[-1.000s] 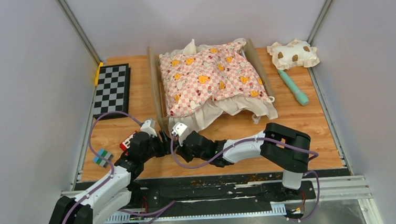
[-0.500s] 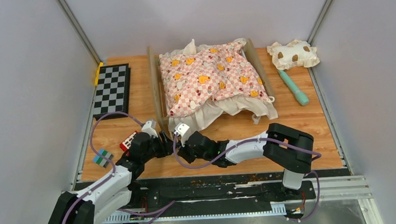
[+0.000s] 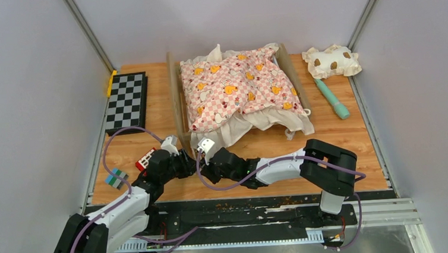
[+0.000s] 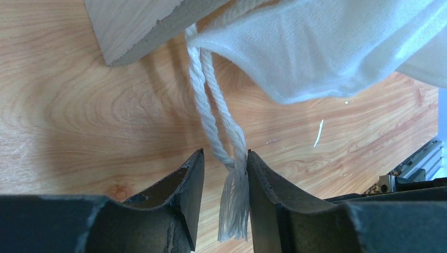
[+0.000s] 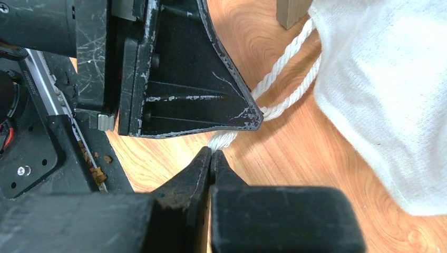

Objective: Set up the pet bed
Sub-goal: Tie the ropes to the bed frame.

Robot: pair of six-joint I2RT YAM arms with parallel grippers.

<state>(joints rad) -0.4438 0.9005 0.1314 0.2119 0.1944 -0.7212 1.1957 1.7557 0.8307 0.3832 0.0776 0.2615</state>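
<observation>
The left pincer [image 4: 225, 158] is hanging spread around the white cord [image 4: 206, 89] at the near corner of the pet bed [image 3: 176, 94], probably to catch it. The right pincer [image 5: 211, 153], pressed together, is touching the cord's frayed end. The bed is lying far on the worktop [image 3: 329, 137].

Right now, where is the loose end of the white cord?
In the left wrist view, the white cord hangs from the pet bed at its near-left wooden corner, its frayed end between the open fingers of the left gripper.
</observation>
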